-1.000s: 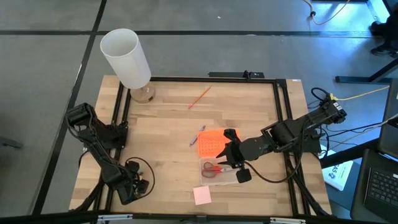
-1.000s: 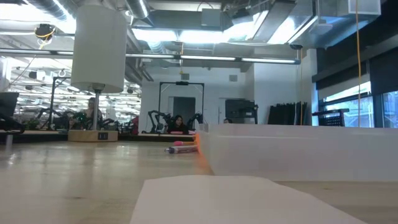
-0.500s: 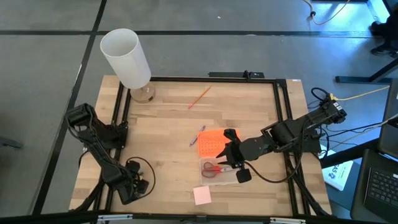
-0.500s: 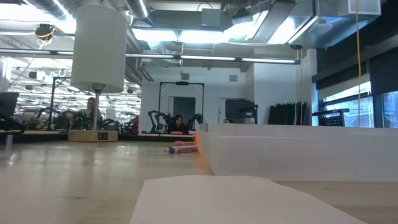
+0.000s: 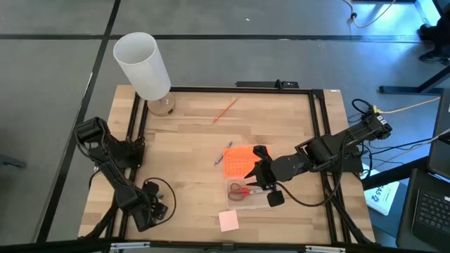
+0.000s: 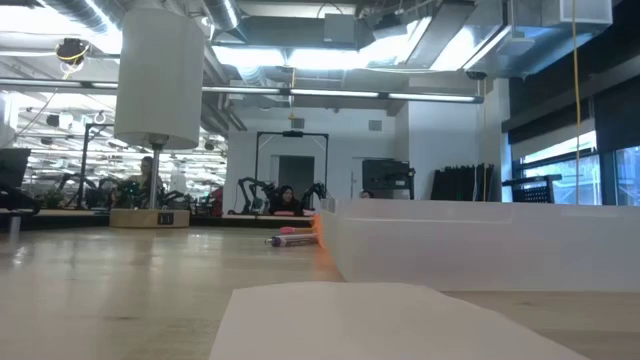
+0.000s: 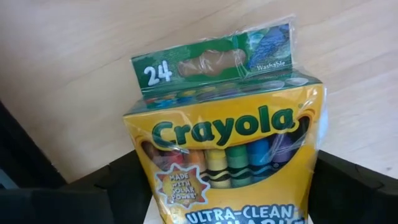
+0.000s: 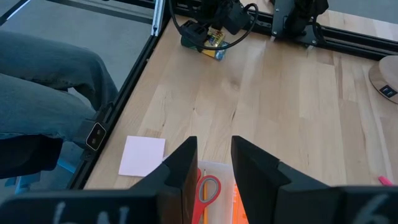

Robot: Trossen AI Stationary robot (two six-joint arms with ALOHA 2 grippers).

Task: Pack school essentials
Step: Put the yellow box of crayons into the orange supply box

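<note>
The green-and-yellow crayon box [image 7: 224, 143] sits between my left gripper's [image 5: 160, 209] dark fingers near the table's near-left corner; the right wrist view shows the crayon box [image 8: 213, 37] there too. My right gripper [image 8: 214, 165] is open and hangs over the clear plastic box [image 5: 232, 202], where the red-handled scissors [image 5: 239, 190] lie. The pink sticky-note pad [image 5: 228, 221] lies flat near the near edge. The blue-grey pen [image 5: 223, 153] lies beside the orange lid [image 5: 238, 162]. A thin red pencil [image 5: 225, 110] lies toward the far edge. My left gripper is closing on the crayon box, its lower half [image 7: 186, 199] between the two fingers [image 7: 118, 186], one on each narrow side. The green hang tab [image 7: 211, 62] points away from the wrist. Whether the box rests on the table, I cannot tell.
A tall white cylinder [image 5: 143, 65] stands on a round base at the far-left corner. A black frame [image 5: 320, 126] runs round the table. A person's legs [image 8: 43, 81] show beyond the near edge. Bare wood [image 5: 183, 140] lies between the two arms.
</note>
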